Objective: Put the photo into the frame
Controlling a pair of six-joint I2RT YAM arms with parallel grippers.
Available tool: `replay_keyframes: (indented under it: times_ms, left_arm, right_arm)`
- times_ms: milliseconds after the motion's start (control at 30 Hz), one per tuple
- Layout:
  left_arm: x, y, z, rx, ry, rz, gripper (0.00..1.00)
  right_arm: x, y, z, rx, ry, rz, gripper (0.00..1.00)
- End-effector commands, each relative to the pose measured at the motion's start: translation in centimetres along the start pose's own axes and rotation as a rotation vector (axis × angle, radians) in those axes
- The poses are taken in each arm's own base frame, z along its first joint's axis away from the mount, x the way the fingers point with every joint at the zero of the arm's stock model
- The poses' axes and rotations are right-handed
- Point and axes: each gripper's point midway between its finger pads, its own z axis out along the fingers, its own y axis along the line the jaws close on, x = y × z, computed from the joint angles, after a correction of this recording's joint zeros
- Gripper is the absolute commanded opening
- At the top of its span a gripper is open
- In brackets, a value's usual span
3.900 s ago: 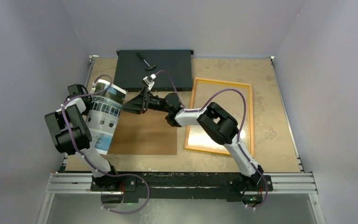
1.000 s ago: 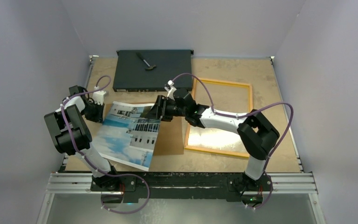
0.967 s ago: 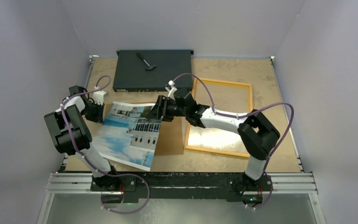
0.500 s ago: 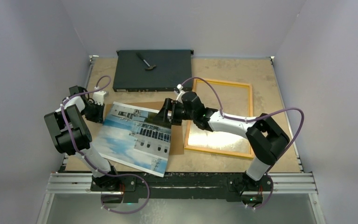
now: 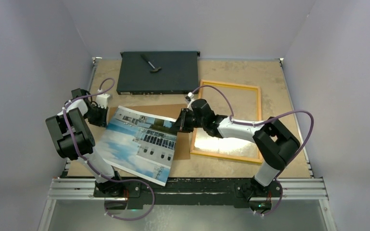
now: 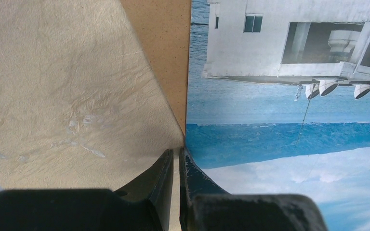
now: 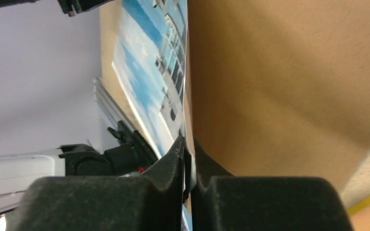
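Paper photo (image 5: 135,144) pinched by left gripper (image 6: 177,153) and right gripper (image 7: 188,147).
Only overhead shows the frame (image 5: 221,157) at three o'clock, lying flat.

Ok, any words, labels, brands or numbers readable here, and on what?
None readable.
The photo shows only a building, sea and sky; no lettering can be made out.
The black box has faint marks along its near edge, too small to read.
The frame and brown board show no print.
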Motion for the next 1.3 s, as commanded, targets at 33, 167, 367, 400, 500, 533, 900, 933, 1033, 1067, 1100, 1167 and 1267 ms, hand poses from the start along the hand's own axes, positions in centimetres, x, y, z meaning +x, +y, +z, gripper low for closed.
replay_keyframes:
  times_ms: [33,167,367,400,500,533,900,933,1033,1067,1100,1167,1267]
  left_arm:
    - [1.0,-1.7,-0.2,0.071,0.045,-0.035,0.07]
    - [-0.4,-1.5,-1.4,0.075,0.016,-0.036,0.07]
    - [-4.5,-1.1,-5.1,0.082,-0.075,-0.025,0.09]
    - [-5.2,-1.1,-5.9,0.085,-0.094,-0.022,0.09]
    - [-7.0,-1.5,-7.5,0.105,-0.138,-0.02,0.1]
    - [-7.4,-1.6,-7.9,0.111,-0.148,-0.021,0.1]
    - [-7.6,-1.9,-8.0,0.131,-0.153,-0.014,0.1]
    - [-7.5,-1.9,-8.1,0.131,-0.152,-0.012,0.1]
    - [-7.4,-2.0,-8.2,0.127,-0.154,-0.004,0.1]
    - [-7.5,-2.0,-8.3,0.127,-0.155,-0.001,0.1]
    - [-7.5,-2.0,-8.3,0.127,-0.154,0.0,0.1]
    - [-7.5,-2.1,-8.3,0.132,-0.155,0.0,0.1]
    - [-7.4,-2.2,-8.2,0.139,-0.154,-0.002,0.1]
  right_arm:
    - [-4.4,3.2,-2.0,0.015,-0.125,-0.137,0.0]
    - [-8.3,5.9,-4.9,0.081,-0.229,-0.271,0.0]
    - [-17.2,10.4,-15.8,0.367,-0.522,-0.552,0.0]
    - [-18.5,11.1,-18.4,0.43,-0.58,-0.596,0.0]
    - [-21.4,13.7,-25.8,0.565,-0.753,-0.698,0.0]
    - [-21.6,14.3,-27.5,0.584,-0.777,-0.721,0.0]
    - [-14.7,10.9,-24.0,1.217,-0.52,-1.089,0.0]
    - [-14.3,10.0,-23.0,1.252,-0.499,-1.094,0.0]
    - [-12.3,8.0,-20.1,1.312,-0.414,-1.168,0.0]
    - [-11.3,7.5,-18.7,1.308,-0.37,-1.201,0.0]
    - [-10.3,7.1,-17.5,1.298,-0.338,-1.235,0.0]
    - [-8.0,6.4,-15.2,1.284,-0.264,-1.331,0.0]
    - [-4.6,5.3,-12.1,1.225,-0.157,-1.446,0.0]
